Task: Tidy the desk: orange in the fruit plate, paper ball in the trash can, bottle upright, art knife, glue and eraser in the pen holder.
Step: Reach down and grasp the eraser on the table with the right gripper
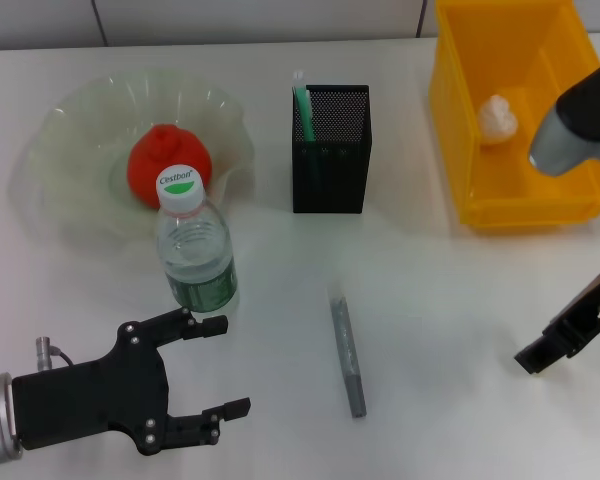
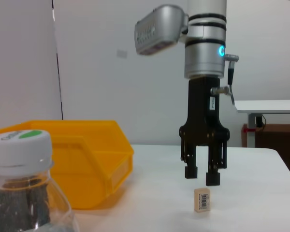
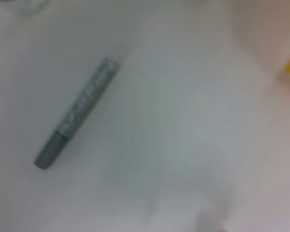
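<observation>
The orange (image 1: 165,165) lies in the pale green fruit plate (image 1: 70,150). The bottle (image 1: 194,250) stands upright in front of the plate; its cap shows in the left wrist view (image 2: 20,145). My left gripper (image 1: 230,365) is open and empty, just in front of the bottle. The paper ball (image 1: 497,118) lies in the yellow trash can (image 1: 480,200). The pen holder (image 1: 330,150) holds a green-and-white stick (image 1: 301,100). The grey art knife (image 1: 347,355) lies on the table (image 3: 77,113). My right gripper (image 2: 201,175) hangs open, just above the upright eraser (image 2: 202,199).
The right arm's grey link (image 1: 570,125) hangs over the trash can's right side. My right gripper (image 1: 540,352) sits at the table's right edge in the head view, where the eraser is hidden. White table (image 1: 430,300) lies between knife and gripper.
</observation>
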Robot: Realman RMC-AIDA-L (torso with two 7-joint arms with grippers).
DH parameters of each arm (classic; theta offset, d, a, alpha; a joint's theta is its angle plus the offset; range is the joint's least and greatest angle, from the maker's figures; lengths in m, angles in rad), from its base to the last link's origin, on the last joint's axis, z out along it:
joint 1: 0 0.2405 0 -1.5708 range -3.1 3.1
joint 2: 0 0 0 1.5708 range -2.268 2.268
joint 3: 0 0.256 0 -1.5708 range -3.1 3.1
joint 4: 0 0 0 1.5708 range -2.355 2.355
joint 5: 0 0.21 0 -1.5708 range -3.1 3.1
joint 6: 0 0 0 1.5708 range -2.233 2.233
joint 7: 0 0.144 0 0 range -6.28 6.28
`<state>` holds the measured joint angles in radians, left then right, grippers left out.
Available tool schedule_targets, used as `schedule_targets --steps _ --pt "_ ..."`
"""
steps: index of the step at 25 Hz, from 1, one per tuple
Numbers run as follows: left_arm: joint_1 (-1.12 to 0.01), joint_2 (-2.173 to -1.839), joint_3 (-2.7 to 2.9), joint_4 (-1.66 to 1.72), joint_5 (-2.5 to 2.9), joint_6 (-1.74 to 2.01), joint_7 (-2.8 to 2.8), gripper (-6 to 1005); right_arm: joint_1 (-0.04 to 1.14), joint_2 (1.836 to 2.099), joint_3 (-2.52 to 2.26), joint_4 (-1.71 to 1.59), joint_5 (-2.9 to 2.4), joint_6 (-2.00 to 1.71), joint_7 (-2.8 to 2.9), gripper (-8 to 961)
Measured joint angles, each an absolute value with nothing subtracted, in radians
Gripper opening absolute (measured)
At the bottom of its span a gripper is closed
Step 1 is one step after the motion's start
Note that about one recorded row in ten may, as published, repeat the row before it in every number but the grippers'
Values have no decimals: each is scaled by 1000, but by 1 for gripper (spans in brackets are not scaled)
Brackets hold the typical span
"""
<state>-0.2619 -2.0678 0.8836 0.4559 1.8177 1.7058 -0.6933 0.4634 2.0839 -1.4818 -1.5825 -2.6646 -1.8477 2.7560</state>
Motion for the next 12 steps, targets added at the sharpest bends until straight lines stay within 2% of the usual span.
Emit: schedule_targets --steps 6,7,12 --pt "-262 -2068 882 456 1818 1706 -690 815 472 2085 -1499 -1527 -2686 -1828 2765 640" --pt "-262 -2068 883 456 1818 1706 -690 815 473 2085 -1507 -1506 -2686 -1816 2765 568" --pt "-262 -2068 882 456 1818 1706 -689 815 489 2085 -1520 -1439 -2688 -1775 2762 537"
